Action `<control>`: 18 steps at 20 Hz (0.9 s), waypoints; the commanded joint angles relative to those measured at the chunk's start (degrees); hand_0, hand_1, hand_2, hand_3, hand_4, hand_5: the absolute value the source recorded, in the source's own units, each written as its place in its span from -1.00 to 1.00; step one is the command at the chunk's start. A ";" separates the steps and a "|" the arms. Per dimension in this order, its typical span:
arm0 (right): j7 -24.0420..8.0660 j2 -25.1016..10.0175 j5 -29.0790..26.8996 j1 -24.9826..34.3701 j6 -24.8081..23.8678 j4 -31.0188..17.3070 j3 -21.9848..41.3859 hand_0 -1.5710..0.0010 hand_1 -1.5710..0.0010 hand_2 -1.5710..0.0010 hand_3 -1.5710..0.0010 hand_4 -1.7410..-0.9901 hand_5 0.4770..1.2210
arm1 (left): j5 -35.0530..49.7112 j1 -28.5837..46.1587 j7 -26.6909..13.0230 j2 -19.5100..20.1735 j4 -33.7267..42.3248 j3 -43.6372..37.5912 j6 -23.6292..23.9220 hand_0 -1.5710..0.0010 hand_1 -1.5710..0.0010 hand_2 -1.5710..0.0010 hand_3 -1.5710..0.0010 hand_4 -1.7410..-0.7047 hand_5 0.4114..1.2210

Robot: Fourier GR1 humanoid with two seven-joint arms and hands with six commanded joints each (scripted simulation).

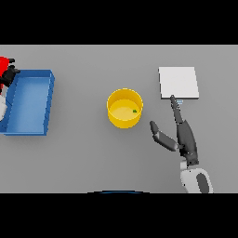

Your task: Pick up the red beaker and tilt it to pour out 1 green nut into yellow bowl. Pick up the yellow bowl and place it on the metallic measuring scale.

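Head view: nearest, the right hand (186, 139) lies open with thumb splayed, just right of the yellow bowl (124, 109) holding one green nut (135, 110), likely light and rigid, best gripped by its wall, while farther left the left hand (9, 74) clasps the red beaker (4, 62) beyond the blue bin (46, 100), and the scale (179, 82) sits far right

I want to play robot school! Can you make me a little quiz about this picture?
1. True or false: a green nut lies inside the yellow bowl.
2. Which hand holds the red beaker? A) left hand B) right hand
3. Fill in: the yellow bowl stands between the blue bin and the metallic measuring ____.

Key: 1 true. 2 A; its fingers wrap the beaker at the picture's left edge, while the right hand lies open near the scale. 3 scale.
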State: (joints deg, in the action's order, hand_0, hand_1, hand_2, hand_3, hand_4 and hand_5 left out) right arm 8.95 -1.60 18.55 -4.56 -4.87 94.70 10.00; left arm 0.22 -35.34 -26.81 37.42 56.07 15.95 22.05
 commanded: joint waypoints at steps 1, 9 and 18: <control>0.09 0.28 -0.43 -0.24 0.09 0.33 0.00 1.00 1.00 1.00 1.00 0.96 -0.54 | 0.77 1.32 -0.55 0.11 1.19 0.10 0.45 -1.00 -1.00 -1.00 -0.95 -1.00 0.88; -0.04 -0.07 0.73 -0.56 -0.52 1.65 0.30 1.00 1.00 1.00 1.00 0.93 -0.58 | 0.79 6.49 -4.22 3.31 7.87 5.09 2.41 -1.00 -1.00 -0.99 -0.96 -0.34 0.08; 1.10 -0.26 -0.14 -0.91 -0.08 0.89 -0.05 1.00 1.00 1.00 1.00 0.95 -0.57 | 0.16 7.36 -3.58 4.73 8.23 8.02 -3.62 0.50 0.58 0.57 0.60 0.75 -0.39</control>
State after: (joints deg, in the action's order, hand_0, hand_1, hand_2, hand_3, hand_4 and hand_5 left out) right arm 10.07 -1.86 18.41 -5.47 -4.96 95.59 9.95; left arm 0.38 -27.97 -30.44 42.16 64.29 23.97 18.44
